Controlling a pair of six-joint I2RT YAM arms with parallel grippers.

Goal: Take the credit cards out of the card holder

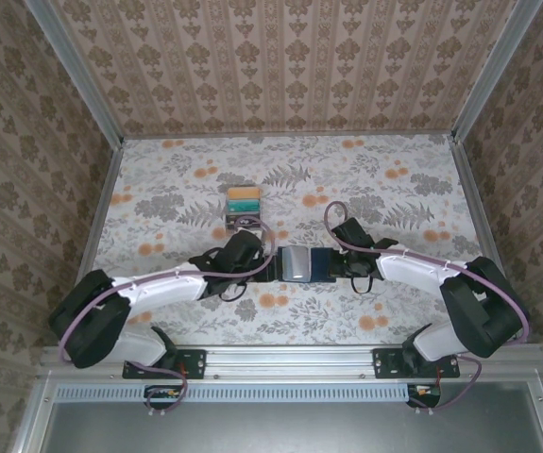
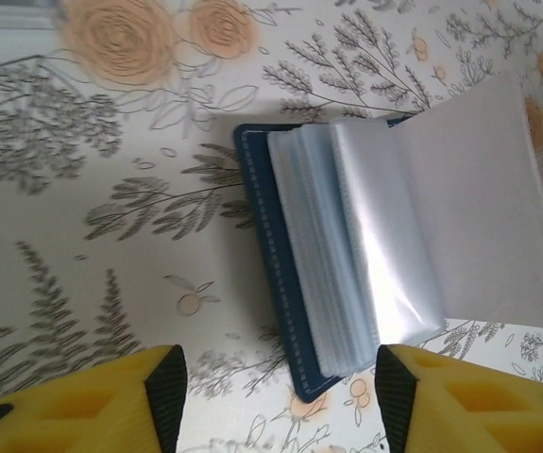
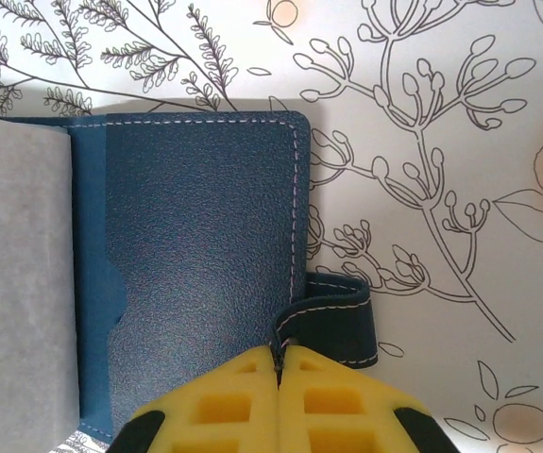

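The navy card holder [image 1: 320,265] lies open on the flowered table between my two grippers. In the left wrist view its cover [image 2: 269,274] carries a stack of clear sleeves [image 2: 347,255], with one pale grey leaf [image 2: 479,198] lifted to the right. I cannot tell whether a card sits inside that leaf. My left gripper [image 2: 280,394] is open, its fingertips either side of the holder's near corner and touching nothing. My right gripper [image 3: 279,357] is shut on the holder's right cover [image 3: 205,236] at the edge, beside the strap loop [image 3: 342,319]. A yellow card [image 1: 244,193] and a teal card [image 1: 244,203] stand in a rack behind.
The clear slotted card rack [image 1: 242,219] stands just behind the left gripper, near the table's middle. Patterned walls close in the table on three sides. Bare flowered tabletop [image 1: 384,179] stretches behind and to both sides of the holder.
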